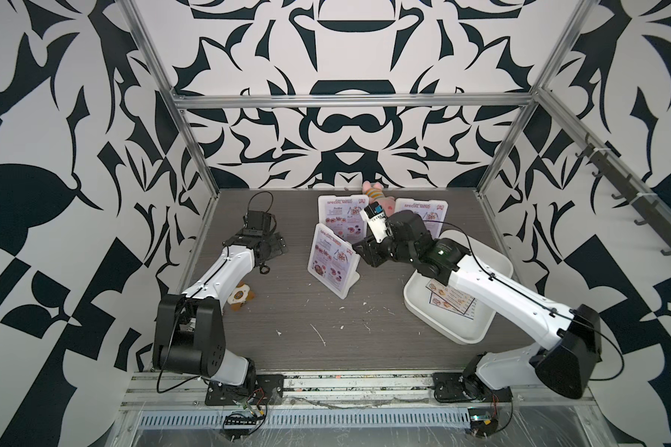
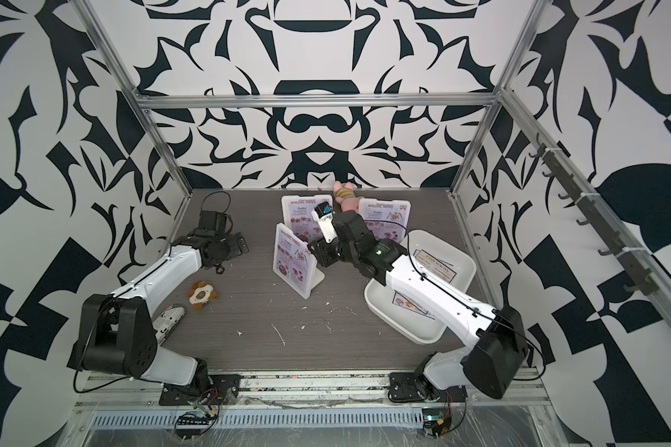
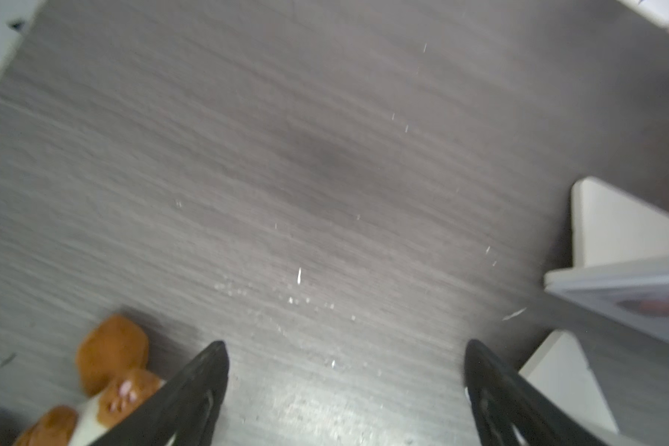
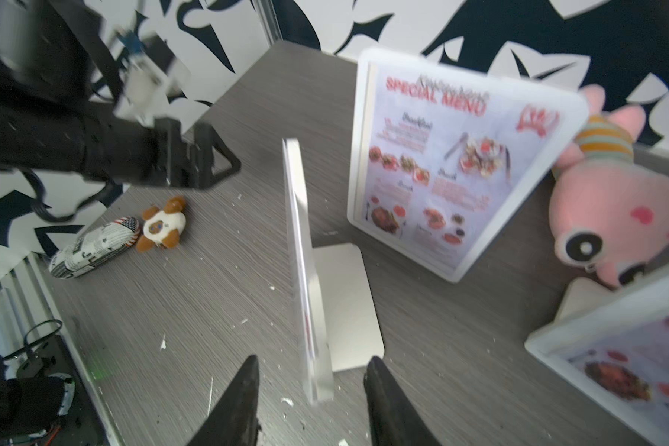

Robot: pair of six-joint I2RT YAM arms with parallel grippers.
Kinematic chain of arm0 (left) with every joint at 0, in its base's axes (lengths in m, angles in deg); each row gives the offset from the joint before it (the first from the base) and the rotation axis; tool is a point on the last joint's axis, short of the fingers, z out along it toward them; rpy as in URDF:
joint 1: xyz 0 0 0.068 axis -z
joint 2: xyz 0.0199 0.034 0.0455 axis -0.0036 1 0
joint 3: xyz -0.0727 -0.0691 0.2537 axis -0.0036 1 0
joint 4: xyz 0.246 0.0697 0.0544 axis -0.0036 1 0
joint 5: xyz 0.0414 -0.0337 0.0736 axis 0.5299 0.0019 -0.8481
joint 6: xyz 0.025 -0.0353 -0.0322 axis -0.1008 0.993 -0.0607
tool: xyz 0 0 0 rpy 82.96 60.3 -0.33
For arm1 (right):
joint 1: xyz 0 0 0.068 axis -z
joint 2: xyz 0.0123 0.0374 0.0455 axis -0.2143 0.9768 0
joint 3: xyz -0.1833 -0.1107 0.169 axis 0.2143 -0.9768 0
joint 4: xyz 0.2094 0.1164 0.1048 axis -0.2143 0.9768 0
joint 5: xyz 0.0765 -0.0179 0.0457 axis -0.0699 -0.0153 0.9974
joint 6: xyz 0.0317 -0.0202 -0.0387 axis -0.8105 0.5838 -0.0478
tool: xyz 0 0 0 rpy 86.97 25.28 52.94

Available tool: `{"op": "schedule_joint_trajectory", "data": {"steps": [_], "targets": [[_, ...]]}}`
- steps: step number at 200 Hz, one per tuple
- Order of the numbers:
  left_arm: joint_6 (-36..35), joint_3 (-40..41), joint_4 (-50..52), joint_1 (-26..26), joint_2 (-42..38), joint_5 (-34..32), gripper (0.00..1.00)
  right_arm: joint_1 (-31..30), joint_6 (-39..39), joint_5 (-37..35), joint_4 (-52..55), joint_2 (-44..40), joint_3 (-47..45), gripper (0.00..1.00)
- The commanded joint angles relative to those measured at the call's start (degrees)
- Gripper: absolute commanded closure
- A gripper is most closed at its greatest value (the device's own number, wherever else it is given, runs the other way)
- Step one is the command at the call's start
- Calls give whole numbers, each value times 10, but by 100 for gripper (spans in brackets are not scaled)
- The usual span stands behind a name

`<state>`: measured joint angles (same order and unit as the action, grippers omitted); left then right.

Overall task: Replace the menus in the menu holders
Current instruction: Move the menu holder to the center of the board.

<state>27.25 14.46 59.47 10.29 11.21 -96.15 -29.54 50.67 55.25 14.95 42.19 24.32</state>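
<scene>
Far to the left of the front menu holder (image 1: 353, 280), toward the desk's near edge, a newsprint-patterned pouch (image 2: 169, 319) lies flat on the desk (image 1: 326, 348). A small brown-and-white bear toy (image 1: 241, 297) lies just beside it, on the side nearer that holder. Left of the holder and a little further back, the left gripper (image 3: 344, 347) hangs over bare desk. Its fingers (image 3: 205, 378) are spread wide with nothing between them.

The front menu holder stands upright on its slanted foot, with a pink SPECIAL MENU sheet (image 1: 328, 263) in it. The right gripper (image 4: 313, 361) is at this holder's right-hand edge. In the right wrist view its fingers (image 4: 240, 401) are parted and straddle the thin edge, with a gap showing on each side.

Behind the front holder stands a second menu holder (image 4: 358, 154) with the same pink sheet (image 4: 441, 162). Behind and to the right is a third menu holder (image 4: 595, 314), partly hidden by the right arm in both top views, with its pink sheet (image 4: 634, 367). A pink plush toy (image 4: 615, 208) lies between those two at the back edge. Right of the front holder, a white tray (image 1: 448, 327) holds the white DIM SUM INN menus (image 2: 436, 265), partly under the right arm.
</scene>
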Motion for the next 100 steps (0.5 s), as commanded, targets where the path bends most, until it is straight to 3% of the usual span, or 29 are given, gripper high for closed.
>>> {"op": "schedule_joint_trajectory", "data": {"steps": [1,38,100], "targets": [[9,14,10,7,-20,7,3,6,24,37,66,56,78,63],[9,15,9,7,-24,8,3,11,26,53,91,130,156,69],[6,18,3,9,-23,5,3,14,14,79,91,175,187,80]]}}
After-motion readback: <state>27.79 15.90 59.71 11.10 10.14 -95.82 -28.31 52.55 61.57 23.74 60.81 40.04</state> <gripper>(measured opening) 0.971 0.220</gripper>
